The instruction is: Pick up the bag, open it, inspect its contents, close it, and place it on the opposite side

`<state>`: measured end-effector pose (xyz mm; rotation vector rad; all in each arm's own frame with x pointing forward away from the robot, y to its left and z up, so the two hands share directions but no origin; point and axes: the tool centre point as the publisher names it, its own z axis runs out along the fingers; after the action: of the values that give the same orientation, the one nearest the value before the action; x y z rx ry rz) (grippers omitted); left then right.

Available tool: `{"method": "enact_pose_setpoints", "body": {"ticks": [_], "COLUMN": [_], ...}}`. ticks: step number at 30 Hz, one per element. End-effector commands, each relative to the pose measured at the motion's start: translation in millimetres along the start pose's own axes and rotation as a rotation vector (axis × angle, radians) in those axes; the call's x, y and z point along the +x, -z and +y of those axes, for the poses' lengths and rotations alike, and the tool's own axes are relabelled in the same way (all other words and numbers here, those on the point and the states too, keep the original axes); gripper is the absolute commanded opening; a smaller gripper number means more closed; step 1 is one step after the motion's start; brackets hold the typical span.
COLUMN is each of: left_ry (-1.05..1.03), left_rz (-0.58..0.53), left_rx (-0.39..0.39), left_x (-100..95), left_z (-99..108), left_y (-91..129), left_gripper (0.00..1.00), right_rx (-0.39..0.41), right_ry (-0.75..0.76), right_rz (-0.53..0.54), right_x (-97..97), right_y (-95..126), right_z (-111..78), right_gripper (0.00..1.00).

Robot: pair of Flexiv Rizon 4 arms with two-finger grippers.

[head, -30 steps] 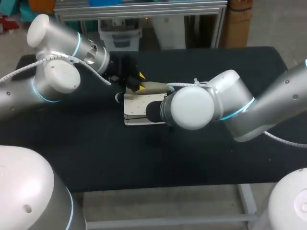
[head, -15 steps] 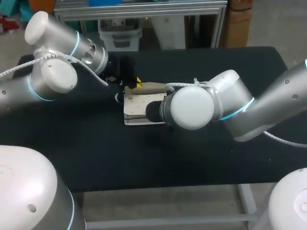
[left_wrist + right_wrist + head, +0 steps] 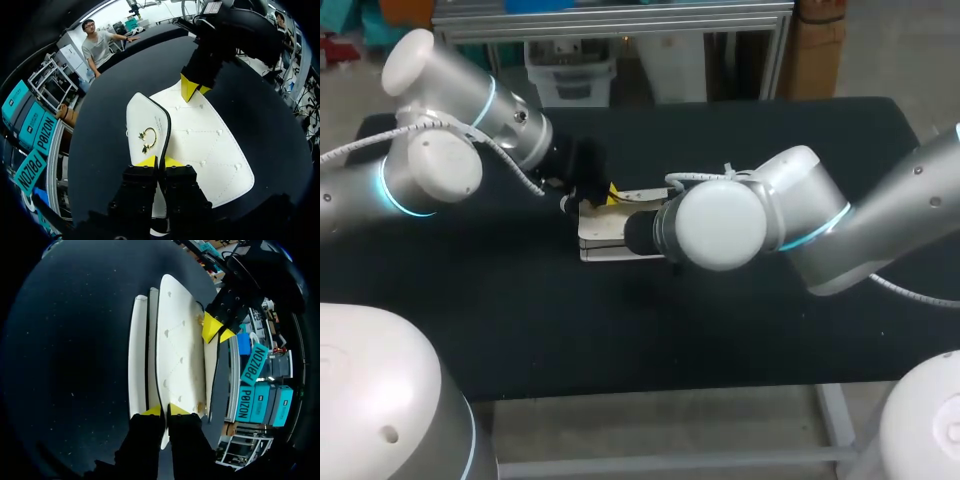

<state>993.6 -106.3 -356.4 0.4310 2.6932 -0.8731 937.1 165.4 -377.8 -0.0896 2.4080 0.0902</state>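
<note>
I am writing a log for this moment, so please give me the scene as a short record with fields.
bag: white, lying on the black table
left gripper: shut on the black edge of the bag's flap
right gripper: shut on the bag's far end, opposite the left gripper
clasp: gold ring on the flap, just ahead of the left gripper

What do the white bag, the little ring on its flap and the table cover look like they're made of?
The bag looks like smooth white leather or imitation leather, matt, with quilted seams and small studs. The ring seems gold-coloured metal, going by its glint. The table cover looks like dull black cloth, with no glare.
</note>
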Motion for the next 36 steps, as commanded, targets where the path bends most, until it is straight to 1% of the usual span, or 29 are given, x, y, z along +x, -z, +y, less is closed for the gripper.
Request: {"method": "enact_pose_setpoints", "body": {"ticks": [1, 6, 10, 12, 17, 18, 19, 20, 21, 22, 24, 26, 28, 29, 31, 32, 33, 36], "left_ry": [-0.021, -0.066, -0.113, -0.124, -0.132, -0.132, -0.133, -0.134, -0.134, -0.133, -0.13, -0.128, -0.129, -0.128, -0.129, -0.128, -0.126, -0.114], "left_rz": [0.021, 0.052, 0.077, 0.086, 0.087, 0.088, 0.089, 0.089, 0.086, 0.078, 0.058, 0.037, 0.027, 0.025, 0.017, 0.015, 0.01, -0.024], "left_rx": [-0.005, -0.013, -0.027, -0.014, -0.011, -0.006, -0.005, -0.004, 0.001, 0.007, 0.026, 0.045, 0.053, 0.058, 0.065, 0.068, 0.077, 0.098], "left_x": [0.2, 6.4, 13.0, 15.5, 18.1, 18.1, 18.2, 18.2, 18.0, 17.6, 16.0, 14.7, 13.8, 13.0, 11.3, 10.3, 9.2, 5.7], "left_z": [3, 9, 10, 9, 7, 7, 6, 6, 6, 5, 4, 1, 0, -1, -2, -3, -4, -5], "left_y": [-12, -12, -13, -11, -12, -12, -13, -13, -13, -12, -7, -2, 0, 1, 2, 3, 4, 5], "left_gripper": [0.0, 0.0, 0.0, 0.0, 0.0, 0.06, 0.32, 0.38, 0.4, 0.44, 0.58, 0.52, 0.49, 0.45, 0.36, 0.27, 0.23, 0.21], "right_rx": [0.0, 0.0, 0.0, 0.0, 0.0, 0.0, 0.0, 0.0, 0.0, 0.0, 0.0, 0.0, 0.0, 0.0, 0.0, 0.0, 0.0, 0.0], "right_ry": [0.0, 0.0, 0.0, 0.0, 0.0, 0.0, 0.0, 0.0, 0.0, 0.0, 0.0, 0.0, 0.0, 0.0, 0.0, 0.0, 0.0, 0.0], "right_rz": [-0.002, -0.002, -0.002, -0.002, -0.002, -0.002, -0.002, -0.002, -0.002, -0.002, -0.002, -0.002, -0.002, -0.002, -0.002, -0.002, -0.002, -0.002], "right_x": [0.5, 0.5, 0.5, 0.5, 0.5, 0.5, 0.5, 0.5, 0.5, 0.5, 0.5, 0.5, 0.5, 0.5, 0.5, 0.5, 0.5, 0.5], "right_y": [-2, -2, -2, -2, -2, -2, -2, -2, -2, -2, -2, -2, -2, -2, -2, -2, -2, -2], "right_z": [1.2, 1.2, 1.2, 1.2, 1.2, 1.2, 1.2, 1.2, 1.2, 1.2, 1.2, 1.2, 1.2, 1.2, 1.2, 1.2, 1.2, 1.2], "right_gripper": [0.0, 0.0, 0.0, 0.0, 0.0, 0.0, 0.0, 0.0, 0.0, 0.0, 0.0, 0.0, 0.0, 0.0, 0.0, 0.0, 0.0, 0.0]}}
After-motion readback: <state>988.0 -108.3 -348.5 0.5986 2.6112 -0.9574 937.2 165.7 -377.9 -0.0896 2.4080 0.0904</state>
